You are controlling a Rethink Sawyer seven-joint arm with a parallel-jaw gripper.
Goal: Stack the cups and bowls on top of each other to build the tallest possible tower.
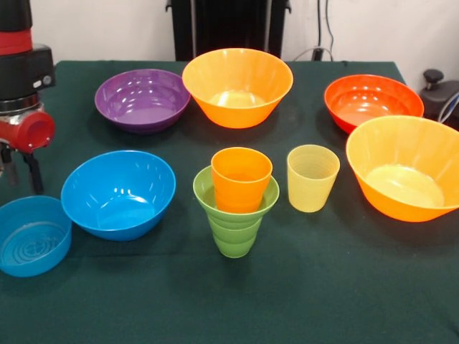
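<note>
The tower stands front and centre. Its lowest piece is a green ribbed cup, with a small green bowl seated in its mouth and an orange cup upright inside that. A pale yellow cup stands alone just to the right. Around them sit a medium blue bowl, a small translucent blue bowl, a purple bowl, a red-orange bowl and two big orange bowls. My gripper hangs at the far left behind the small blue bowl, open and holding nothing.
A dark green cloth covers the table. A black stand rises behind its far edge, and a dark object sits at the right edge beside the red-orange bowl.
</note>
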